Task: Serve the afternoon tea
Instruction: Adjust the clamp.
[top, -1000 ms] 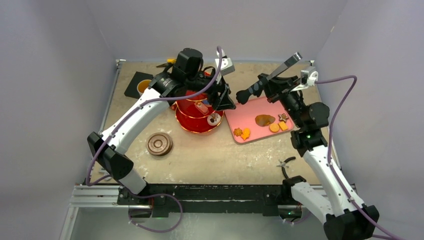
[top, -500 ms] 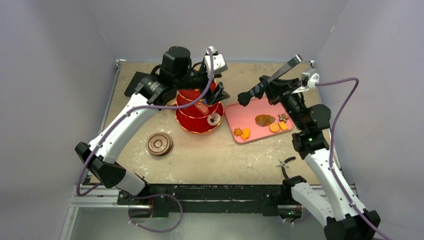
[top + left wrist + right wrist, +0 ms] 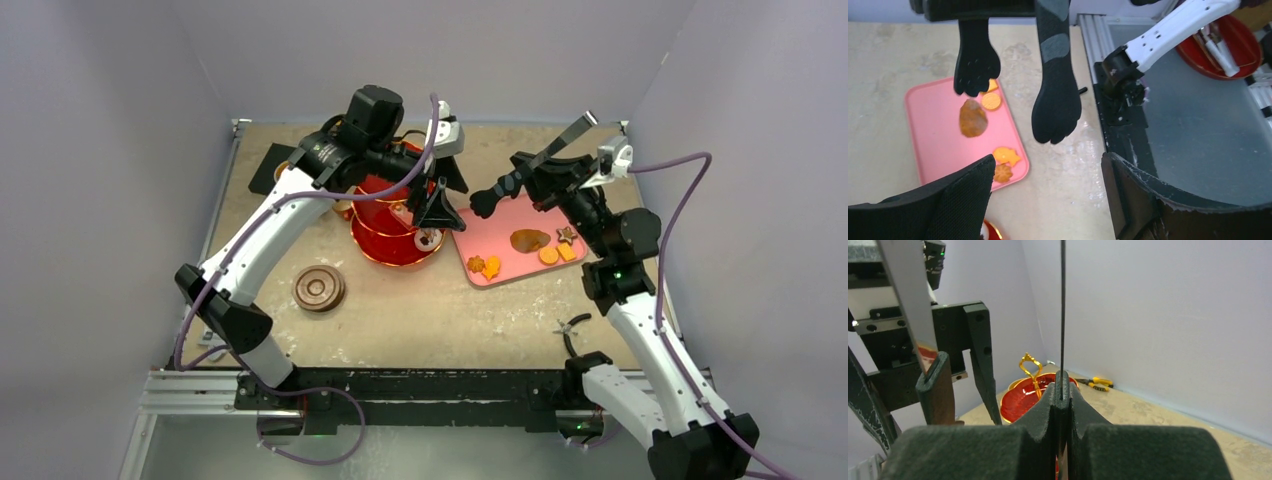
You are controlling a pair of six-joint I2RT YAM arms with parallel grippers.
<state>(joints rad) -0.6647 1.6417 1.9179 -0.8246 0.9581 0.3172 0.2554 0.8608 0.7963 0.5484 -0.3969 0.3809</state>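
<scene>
The red three-tier stand [image 3: 385, 235] with gold rims stands mid-table, and a small pastry [image 3: 428, 238] lies on its bottom tier. My left gripper [image 3: 441, 203] hovers open at the stand's right side, with nothing between its fingers [image 3: 955, 200]. Right of the stand, several biscuits [image 3: 548, 255] and a brown pastry [image 3: 528, 240] lie on the pink tray [image 3: 500, 225]. Above the tray's far left corner, my right gripper [image 3: 562, 172] is shut on the black tongs [image 3: 488, 198]. The tongs' two black tips [image 3: 1055, 102] hang apart over the tray [image 3: 935, 130]. The stand's gold handle [image 3: 1030, 367] shows behind my right gripper [image 3: 1062, 385].
A brown round saucer [image 3: 319, 288] lies front left of the stand. A black mat [image 3: 268, 168] sits at the back left, partly under my left arm. Yellow pliers [image 3: 1096, 383] lie by the back wall. Small pliers [image 3: 572, 325] rest near the right arm's base.
My left gripper drew back over the stand, then came forward to the stand's right side, opening a little wider. The tongs' tips shifted slightly left.
</scene>
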